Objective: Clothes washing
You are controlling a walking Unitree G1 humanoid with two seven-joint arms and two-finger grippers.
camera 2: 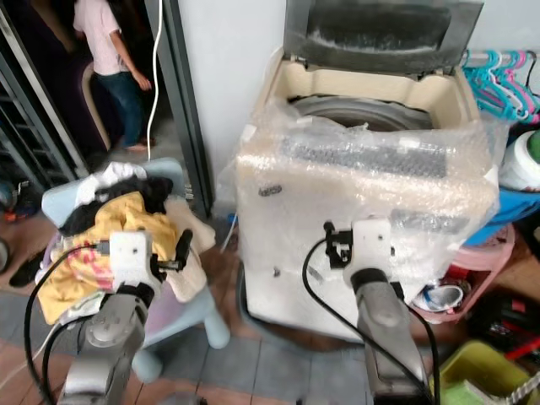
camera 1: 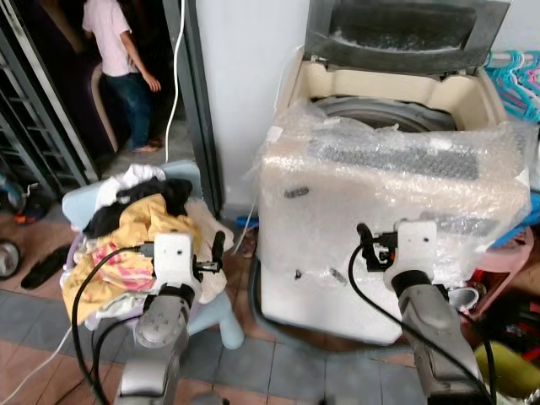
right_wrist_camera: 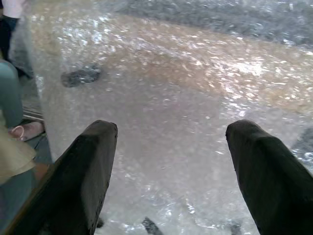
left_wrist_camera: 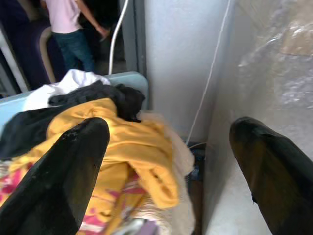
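A top-loading washing machine (camera 1: 388, 194) wrapped in bubble wrap stands against the wall with its lid (camera 1: 405, 34) up and the drum opening (camera 1: 380, 114) showing. To its left, a pile of clothes (camera 1: 135, 232) with a yellow garment (left_wrist_camera: 132, 147) on top lies on a light-blue plastic chair (camera 1: 224, 325). My left gripper (left_wrist_camera: 168, 132) is open and empty just over the right side of the pile, between the chair and the washer. My right gripper (right_wrist_camera: 171, 132) is open and empty, close to the washer's wrapped front face.
A person (camera 1: 118, 51) in a pink top and jeans stands in the doorway at the back left. A white cable (camera 1: 177, 76) hangs by the door frame. Hangers (camera 1: 515, 80), a pink basin (camera 1: 506, 261) and clutter crowd the washer's right side. A sandal (camera 1: 46, 266) lies on the floor at left.
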